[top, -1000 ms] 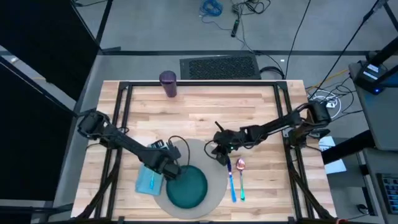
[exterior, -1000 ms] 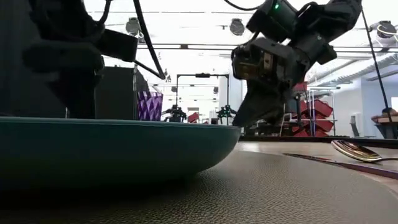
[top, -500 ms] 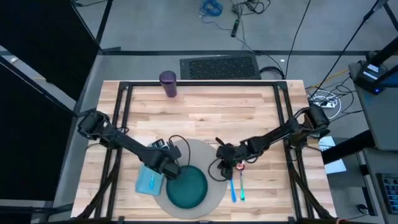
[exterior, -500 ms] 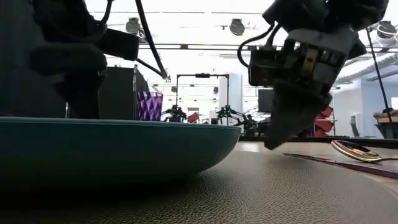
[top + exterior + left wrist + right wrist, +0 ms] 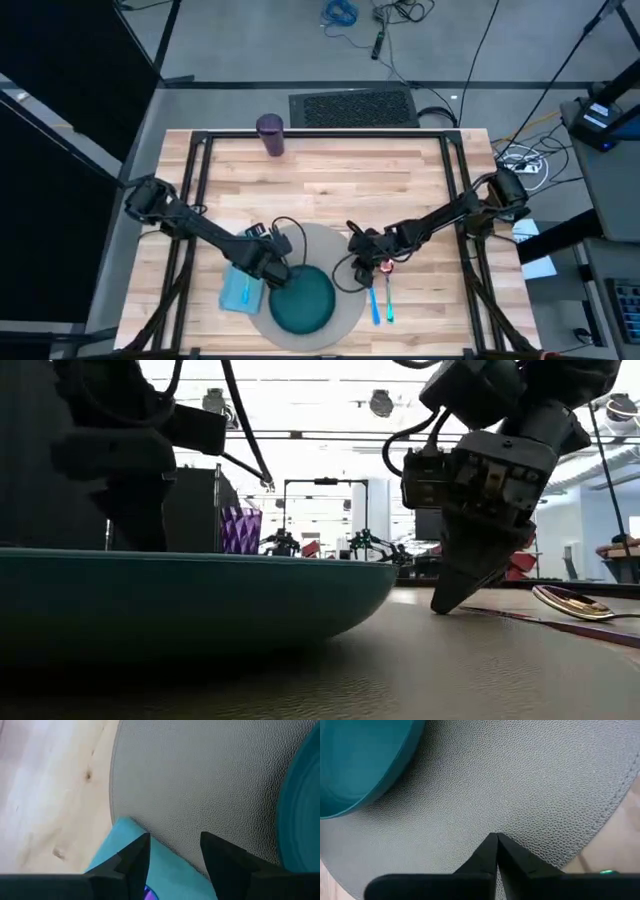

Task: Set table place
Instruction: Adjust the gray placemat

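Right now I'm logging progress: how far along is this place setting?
Done: plate on the mat, napkin, knife and spoon laid. In hand: the shut right end effector presses the mat; the open left end effector hovers at the napkin. Left: the cup stands far off.

fork [image 5: 246,291] mostly under left gripper [image 5: 272,272]

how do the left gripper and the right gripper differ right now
The left gripper has its fingers open with a gap between them, while the right gripper is shut, fingertips pressed together. The left gripper sits over the light blue napkin at the grey mat's edge; the right gripper points at bare mat, near the knife. Both are dark and low beside the teal plate.
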`<action>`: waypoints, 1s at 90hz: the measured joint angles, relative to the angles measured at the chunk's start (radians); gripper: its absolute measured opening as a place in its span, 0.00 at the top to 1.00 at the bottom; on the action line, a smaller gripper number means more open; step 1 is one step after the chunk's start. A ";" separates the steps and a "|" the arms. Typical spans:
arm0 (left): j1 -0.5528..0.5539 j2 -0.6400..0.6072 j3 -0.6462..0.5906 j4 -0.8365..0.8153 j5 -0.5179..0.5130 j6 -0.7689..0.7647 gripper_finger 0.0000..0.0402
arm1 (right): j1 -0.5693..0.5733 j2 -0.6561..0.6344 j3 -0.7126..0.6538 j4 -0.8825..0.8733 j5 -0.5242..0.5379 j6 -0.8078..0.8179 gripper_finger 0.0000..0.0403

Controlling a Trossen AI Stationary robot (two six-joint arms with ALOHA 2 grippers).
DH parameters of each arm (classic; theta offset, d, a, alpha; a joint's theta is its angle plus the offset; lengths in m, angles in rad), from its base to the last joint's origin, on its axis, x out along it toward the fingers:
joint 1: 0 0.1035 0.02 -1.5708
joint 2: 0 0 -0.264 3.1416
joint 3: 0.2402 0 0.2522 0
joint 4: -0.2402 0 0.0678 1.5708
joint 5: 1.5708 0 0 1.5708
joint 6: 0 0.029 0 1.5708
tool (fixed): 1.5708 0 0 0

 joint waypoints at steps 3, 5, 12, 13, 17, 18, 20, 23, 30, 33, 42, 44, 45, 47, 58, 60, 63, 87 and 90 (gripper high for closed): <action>0.000 0.000 0.000 0.000 0.000 0.001 0.60 | -0.002 0.000 0.000 -0.001 -0.002 -0.014 1.00; 0.000 0.000 0.000 0.001 0.000 0.002 0.60 | -0.004 0.000 0.000 -0.002 -0.002 -0.024 1.00; 0.000 0.000 0.000 0.012 0.000 0.014 0.60 | -0.015 0.000 -0.001 -0.006 -0.002 -0.065 1.00; 0.000 0.000 0.000 0.013 0.000 0.016 0.60 | -0.016 0.000 -0.001 -0.006 -0.002 -0.071 1.00; 0.000 0.000 0.000 0.012 0.000 0.016 0.60 | -0.023 0.001 -0.001 -0.008 -0.002 -0.092 1.00; 0.000 0.000 0.000 0.012 0.000 0.016 0.60 | -0.025 0.001 -0.001 -0.009 -0.002 -0.096 1.00; 0.000 0.000 0.000 0.012 0.000 0.016 0.60 | -0.029 0.001 -0.001 -0.010 -0.003 -0.104 1.00; 0.000 0.000 0.000 0.012 0.000 0.016 0.60 | -0.034 0.001 -0.001 -0.013 -0.003 -0.112 1.00; 0.000 0.000 -0.010 0.026 0.000 0.016 0.60 | -0.042 0.001 -0.002 -0.015 -0.004 -0.114 1.00; 0.000 0.000 -0.021 0.042 0.000 0.017 0.60 | -0.043 0.001 -0.002 -0.015 -0.004 -0.115 1.00; 0.002 0.000 -0.058 0.080 0.000 0.018 0.60 | -0.043 0.002 -0.002 -0.014 -0.012 -0.116 1.00; 0.002 0.000 -0.068 0.090 0.000 0.017 0.60 | -0.043 0.002 -0.002 -0.014 -0.014 -0.116 1.00; 0.003 0.000 -0.073 0.094 0.000 0.017 0.60 | -0.043 0.002 -0.002 -0.014 -0.014 -0.115 1.00; 0.003 0.000 -0.081 0.102 0.000 0.017 0.60 | -0.043 0.002 -0.002 -0.014 -0.015 -0.115 1.00; 0.008 0.000 -0.094 0.116 -0.004 0.014 0.60 | -0.043 0.002 -0.003 -0.013 -0.016 -0.114 1.00; 0.009 0.000 -0.094 0.120 -0.006 0.016 0.60 | -0.043 0.002 -0.003 -0.013 -0.018 -0.113 1.00; 0.009 0.000 -0.094 0.123 -0.007 0.016 0.60 | -0.043 0.002 -0.003 -0.013 -0.021 -0.113 1.00; 0.014 0.036 -0.094 0.142 -0.001 0.019 0.60 | -0.043 0.000 -0.004 -0.012 -0.024 -0.112 1.00; 0.014 0.041 -0.094 0.143 0.000 0.019 0.60 | -0.043 0.000 -0.004 -0.012 -0.024 -0.112 1.00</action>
